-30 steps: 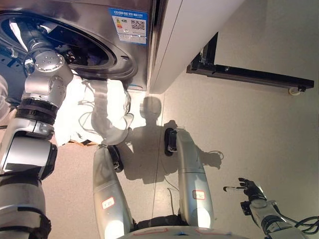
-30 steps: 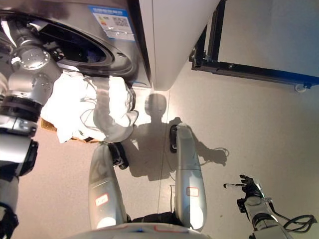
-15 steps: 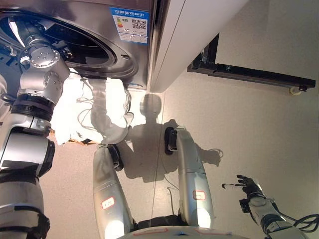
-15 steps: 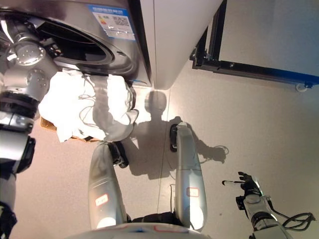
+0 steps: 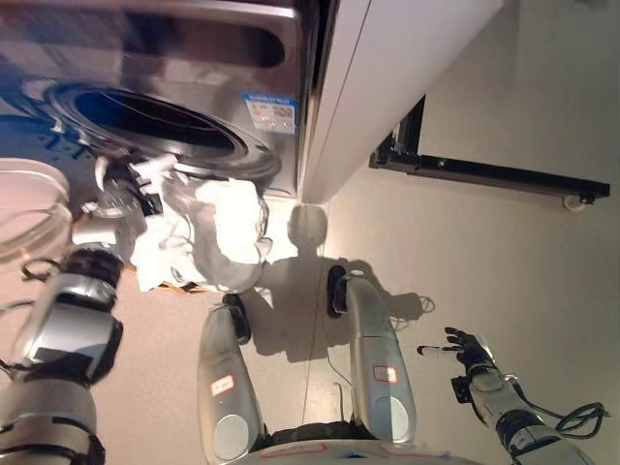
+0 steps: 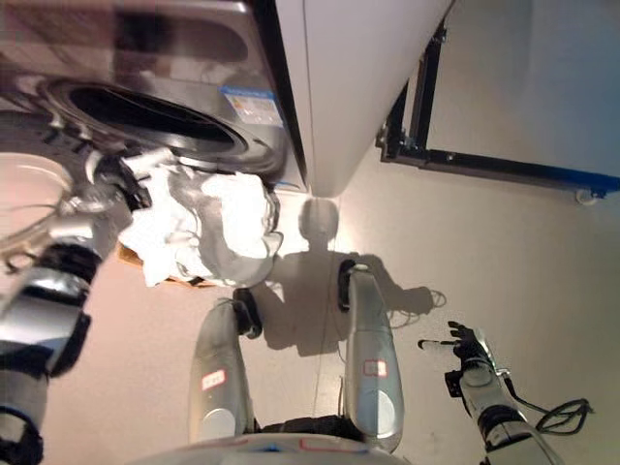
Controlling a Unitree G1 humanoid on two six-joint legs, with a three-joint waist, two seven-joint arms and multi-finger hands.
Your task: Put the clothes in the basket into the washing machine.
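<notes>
A silver washing machine (image 5: 262,58) stands at the top left with its round drum opening (image 5: 145,114) dark and its door (image 5: 29,208) swung open to the left. A heap of white clothes (image 5: 218,228) lies in a basket (image 5: 174,285) on the floor just below the opening. My left hand (image 5: 126,184) is outside the drum, at the left edge of the heap and touching the cloth; it is blurred. It also shows in the right eye view (image 6: 114,182). My right hand (image 5: 465,347) hangs low at the right with its fingers spread, holding nothing.
A white cabinet side (image 5: 387,58) stands right next to the machine. A black frame on a small wheel (image 5: 484,170) lies on the floor at the right. Pale floor stretches between it and the basket.
The camera has shifted, so the machine sits lower in view. My left arm has pulled back out of the drum and the hand is now by the clothes heap. The right hand hardly moved.
</notes>
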